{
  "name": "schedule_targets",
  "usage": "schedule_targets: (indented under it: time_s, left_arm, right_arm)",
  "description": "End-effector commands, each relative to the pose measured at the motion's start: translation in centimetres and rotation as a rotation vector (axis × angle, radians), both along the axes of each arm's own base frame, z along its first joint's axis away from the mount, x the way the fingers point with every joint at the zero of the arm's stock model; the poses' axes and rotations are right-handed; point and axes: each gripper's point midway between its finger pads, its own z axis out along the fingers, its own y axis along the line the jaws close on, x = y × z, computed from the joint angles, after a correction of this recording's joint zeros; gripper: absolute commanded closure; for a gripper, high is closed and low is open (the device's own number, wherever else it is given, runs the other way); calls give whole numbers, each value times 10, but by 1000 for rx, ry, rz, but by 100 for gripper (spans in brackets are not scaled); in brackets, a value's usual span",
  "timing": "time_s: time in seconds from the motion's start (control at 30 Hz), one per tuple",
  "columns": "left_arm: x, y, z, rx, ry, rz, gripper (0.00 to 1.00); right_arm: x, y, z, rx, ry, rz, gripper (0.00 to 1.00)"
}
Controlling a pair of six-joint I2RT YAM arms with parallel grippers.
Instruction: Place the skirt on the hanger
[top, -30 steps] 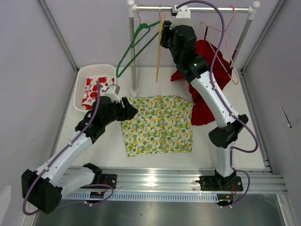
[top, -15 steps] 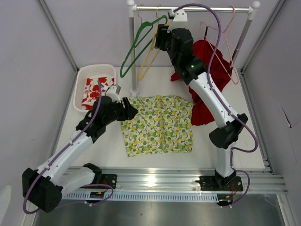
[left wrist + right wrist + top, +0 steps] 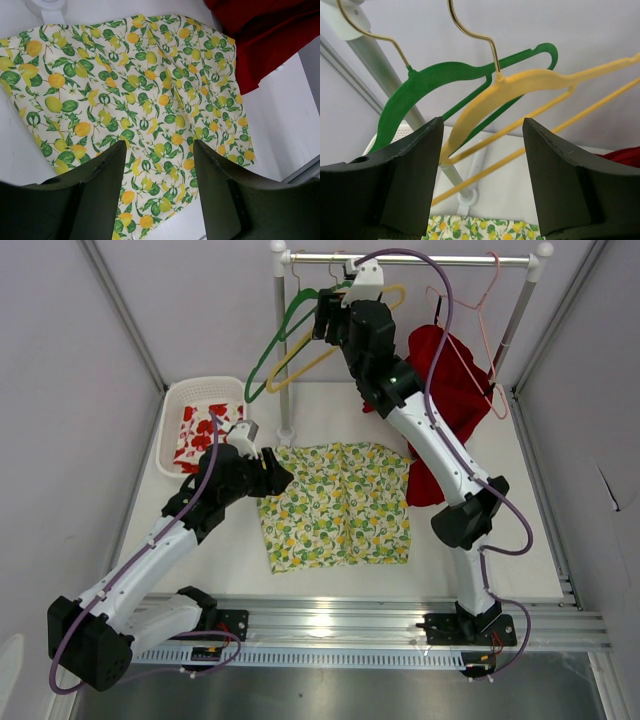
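The skirt (image 3: 335,505), lemon-print fabric, lies flat on the table; in the left wrist view the skirt (image 3: 125,90) fills most of the picture. My left gripper (image 3: 280,472) hovers open over its upper left corner, and the left gripper (image 3: 159,150) has nothing between its fingers. Up at the rail, my right gripper (image 3: 325,315) is open beside the yellow hanger (image 3: 300,352). In the right wrist view the yellow hanger (image 3: 530,80) hangs just beyond the right gripper (image 3: 482,125), its bars crossing the gap, ungripped.
A green hanger (image 3: 283,325) hangs left of the yellow one, seen as the green hanger (image 3: 435,80) in the right wrist view. A pink hanger (image 3: 480,315) carries a red garment (image 3: 445,380). The rack's pole (image 3: 282,360) stands behind the skirt. A white basket (image 3: 200,390) holds red-patterned cloth.
My right gripper has opened and shifted left along the rail. The yellow hanger has swung from edge-on to slanting left. The left arm has not moved.
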Motion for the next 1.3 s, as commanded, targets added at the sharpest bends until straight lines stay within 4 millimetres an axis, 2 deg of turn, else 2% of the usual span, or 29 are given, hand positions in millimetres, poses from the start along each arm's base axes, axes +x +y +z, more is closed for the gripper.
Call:
schedule_targets:
  time_s: [0.0,0.2,0.33,0.4,0.43,0.53,0.63,0.77,1.07,1.17,1.27]
  left_arm:
    - [2,-4,12,4,-37,-29,38]
    - [3,-5,8,10,-30,-35,38]
    - [3,-8,8,2,-28,-45,38]
    - [3,-8,7,0,-25,-46,38]
    - [4,-8,6,0,-25,-46,38]
    - [3,-9,5,1,-22,-48,38]
    - [4,-8,7,0,-27,-44,38]
    - [4,-9,4,1,-21,-47,38]
    - [5,-11,5,-3,-22,-55,38]
    - [5,-10,6,1,-22,-54,38]
    - [5,-9,6,7,-25,-50,38]
  right_arm:
    - [7,4,12,47,-41,-14,30]
    - [11,-3,2,35,-14,-64,43]
    - [5,-15,5,29,-9,-103,54]
    - [4,-21,0,13,-3,-127,56]
    - [0,-26,8,19,-13,-135,60]
    - [1,-29,7,-11,-20,-153,61]
    - [2,-33,4,-40,-10,-180,72]
    - [0,-37,7,-38,-18,-188,72]
    - [6,-41,8,-94,-42,-217,54]
    - [11,-42,12,-99,-59,-217,55]
    - [16,-45,15,-98,-73,-214,63]
